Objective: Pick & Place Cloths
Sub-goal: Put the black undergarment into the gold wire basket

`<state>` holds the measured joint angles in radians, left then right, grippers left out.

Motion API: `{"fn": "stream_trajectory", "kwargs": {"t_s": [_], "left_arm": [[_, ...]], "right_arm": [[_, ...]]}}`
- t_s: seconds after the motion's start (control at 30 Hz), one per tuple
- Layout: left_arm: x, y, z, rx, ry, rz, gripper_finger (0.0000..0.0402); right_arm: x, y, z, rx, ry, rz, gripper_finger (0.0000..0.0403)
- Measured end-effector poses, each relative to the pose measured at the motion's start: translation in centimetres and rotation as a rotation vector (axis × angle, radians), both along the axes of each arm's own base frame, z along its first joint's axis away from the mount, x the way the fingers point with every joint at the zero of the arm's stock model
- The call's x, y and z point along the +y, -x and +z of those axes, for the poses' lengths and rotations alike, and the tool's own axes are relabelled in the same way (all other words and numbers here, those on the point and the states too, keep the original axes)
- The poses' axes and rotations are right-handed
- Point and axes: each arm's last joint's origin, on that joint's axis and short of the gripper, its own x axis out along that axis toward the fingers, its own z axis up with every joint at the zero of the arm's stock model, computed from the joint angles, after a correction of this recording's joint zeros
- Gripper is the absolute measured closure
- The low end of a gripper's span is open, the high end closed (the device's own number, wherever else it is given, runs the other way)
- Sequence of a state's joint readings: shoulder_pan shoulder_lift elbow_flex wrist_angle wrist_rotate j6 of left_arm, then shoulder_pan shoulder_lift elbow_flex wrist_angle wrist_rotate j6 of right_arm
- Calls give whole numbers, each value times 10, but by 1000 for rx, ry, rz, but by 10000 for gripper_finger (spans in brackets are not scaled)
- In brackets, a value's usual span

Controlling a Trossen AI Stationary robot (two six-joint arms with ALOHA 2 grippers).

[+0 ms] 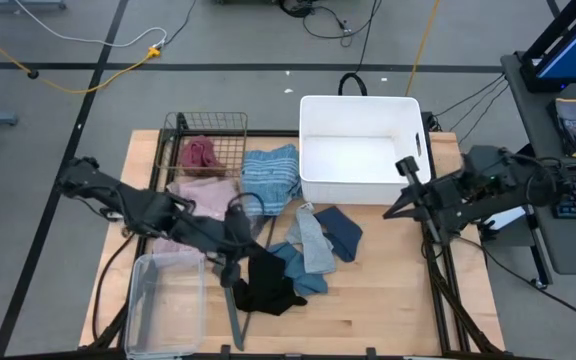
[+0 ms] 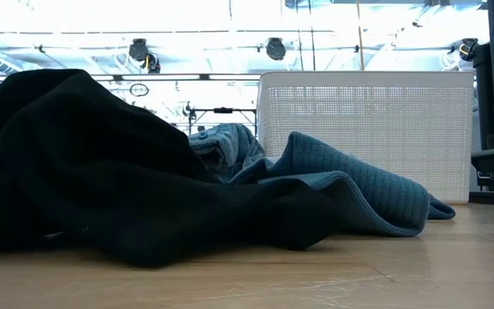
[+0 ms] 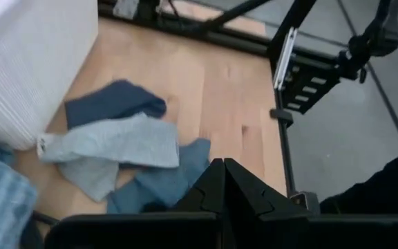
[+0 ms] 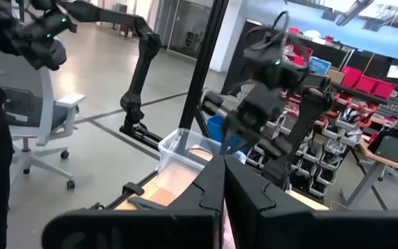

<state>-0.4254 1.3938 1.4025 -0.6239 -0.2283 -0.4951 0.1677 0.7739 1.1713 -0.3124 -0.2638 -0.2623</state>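
Note:
Several cloths lie on the table. A maroon piece (image 1: 198,153) sits in the wire basket, with a pink checked shirt (image 1: 204,194) and a blue striped towel (image 1: 271,172) beside it. The pale grey-blue (image 3: 116,142), navy (image 3: 112,102) and teal (image 3: 168,183) pieces overlap mid-table. A black cloth (image 1: 266,282) is heaped at the near edge and fills the left of the low view (image 2: 101,172). My left gripper (image 1: 251,238) is shut (image 3: 223,173), just left of the black cloth, with nothing between its fingers. My right gripper (image 1: 400,190) is shut (image 4: 223,169) at the white bin's right end.
A white plastic bin (image 1: 361,148) stands at the far middle and a wire basket (image 1: 208,128) at the far left. A clear plastic container (image 1: 165,300) sits at the near left, with a grey clothes hanger (image 1: 231,312) beside it. Bare wood lies at the near right.

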Motion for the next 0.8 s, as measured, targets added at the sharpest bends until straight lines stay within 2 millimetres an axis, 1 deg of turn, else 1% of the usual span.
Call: {"fn": "stream_trajectory", "kwargs": {"t_s": [0.13,0.3,0.37,0.5,0.6,0.8], "left_arm": [[-12,-11,-16,70,68,5,397],[-30,-23,-43,224,180,-37,400],[-37,-25,-54,307,210,-48,398],[-46,-26,-76,469,252,-3,393],[-52,-24,-84,536,281,35,392],[-64,-22,-93,586,318,88,392]], "right_arm": [[-1,7,1,-4,-1,0,403],[-2,10,2,-13,-3,0,403],[-2,10,2,-13,-2,0,403],[-2,10,1,-8,-2,0,403],[-2,10,1,-7,-1,0,403],[-2,10,1,-8,-1,0,403]]}}
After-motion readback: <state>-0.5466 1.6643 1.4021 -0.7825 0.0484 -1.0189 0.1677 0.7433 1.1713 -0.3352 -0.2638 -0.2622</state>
